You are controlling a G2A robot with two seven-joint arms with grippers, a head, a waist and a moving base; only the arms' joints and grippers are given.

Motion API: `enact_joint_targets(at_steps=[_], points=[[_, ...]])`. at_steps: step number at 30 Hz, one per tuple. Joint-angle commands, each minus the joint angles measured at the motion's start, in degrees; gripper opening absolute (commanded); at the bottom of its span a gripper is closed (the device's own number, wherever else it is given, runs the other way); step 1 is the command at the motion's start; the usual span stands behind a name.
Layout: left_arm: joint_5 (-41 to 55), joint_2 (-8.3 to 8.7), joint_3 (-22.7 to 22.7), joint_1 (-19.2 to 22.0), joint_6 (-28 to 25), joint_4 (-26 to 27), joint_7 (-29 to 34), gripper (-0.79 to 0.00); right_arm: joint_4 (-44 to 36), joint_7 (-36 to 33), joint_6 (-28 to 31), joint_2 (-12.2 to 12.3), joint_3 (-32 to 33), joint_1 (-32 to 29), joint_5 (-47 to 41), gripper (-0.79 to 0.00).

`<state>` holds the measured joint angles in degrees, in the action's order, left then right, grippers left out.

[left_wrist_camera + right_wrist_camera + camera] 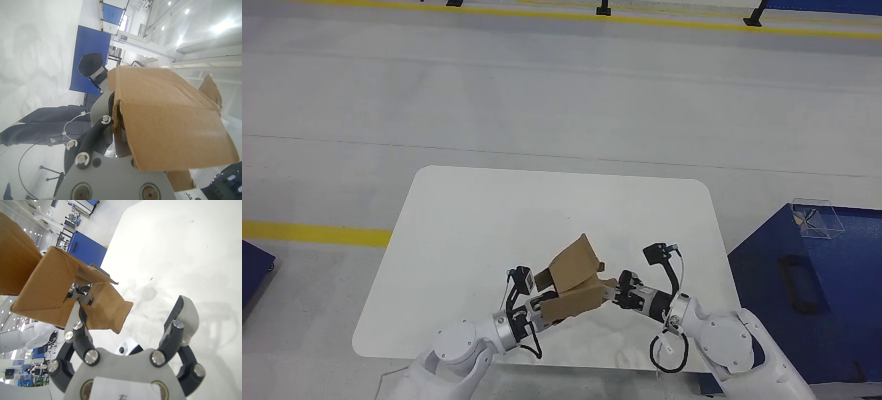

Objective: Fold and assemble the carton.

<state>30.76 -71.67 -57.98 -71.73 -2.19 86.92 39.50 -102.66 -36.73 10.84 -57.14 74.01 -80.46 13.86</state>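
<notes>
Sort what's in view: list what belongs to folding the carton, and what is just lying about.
For the job:
- carton, partly folded, between the two arms
- left claw, at the carton
- right claw, open, beside a flap

Just lying about:
- white table, only the work surface
- blue cabinet, beside the table
- clear container, on the cabinet

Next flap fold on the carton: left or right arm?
Right, probably. The right gripper is open beside a loose flap of the carton; the left gripper appears to be carrying the carton.
</notes>
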Motion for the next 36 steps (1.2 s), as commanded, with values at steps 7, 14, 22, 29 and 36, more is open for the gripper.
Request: enact_joint_targets(at_steps=[7,14,22,29,36], points=[[0.1,0.00,-0.5,-0.2,-0.2,-0.1,-0.1,-0.785,-0.5,2.3,-1.6,0.2,2.8,-0.4,1.8,0.000],[0.4,-0.03,-0.8,-0.6,-0.8,-0.3,0.1,-0.785,-3.6,9.9,-6.3,0.2,4.6,-1.8,10.8,0.000],[-0.9,0.08,-0.8,-1.2,-1.0,0.5,0.8,-0.785,-1.8,13.0,-13.1,-0.9,-1.2,1.8,19.8,0.000],[-1.7,0.11,-0.8,-1.3,-0.1,1.2,0.4,-0.785,-1.3,11.8,-14.2,-1.7,-5.5,4.4,24.3,0.000],[-1.0,0.01,-1.1,-1.3,0.9,1.4,-1.1,-0.785,-3.4,14.0,-17.5,-2.2,-7.8,3.5,31.8,0.000]])
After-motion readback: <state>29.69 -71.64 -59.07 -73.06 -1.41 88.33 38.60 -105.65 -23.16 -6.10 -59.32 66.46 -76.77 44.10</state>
